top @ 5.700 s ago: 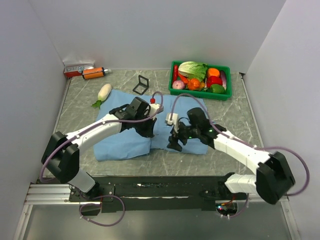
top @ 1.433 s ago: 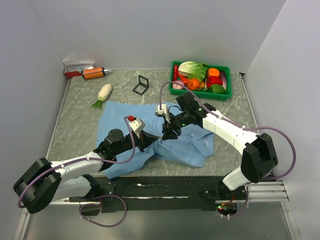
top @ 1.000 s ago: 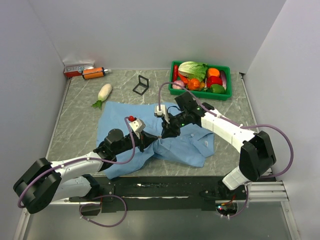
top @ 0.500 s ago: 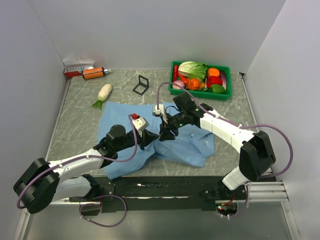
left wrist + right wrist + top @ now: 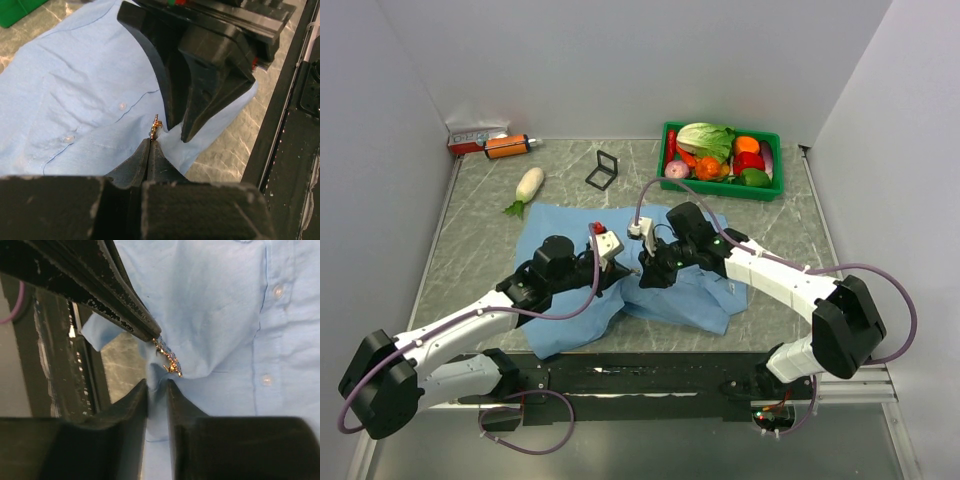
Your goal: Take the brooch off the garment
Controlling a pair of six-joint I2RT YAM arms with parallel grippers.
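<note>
Where the garment (image 5: 225,315) bunches, tiny coppery brooch (image 5: 167,360), glinting, spiky

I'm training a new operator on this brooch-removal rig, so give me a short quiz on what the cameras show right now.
1. True or false: the left gripper has its jaws wide open.
2. Multiple choice: what is the right gripper pinching? A) a raised fold of the garment; B) the white radish; C) the green crate.
3. Fill in: the brooch sits right at the closed fingertips of the ____ gripper.

Key: 1 false, the jaws are shut; 2 A; 3 left.
</note>
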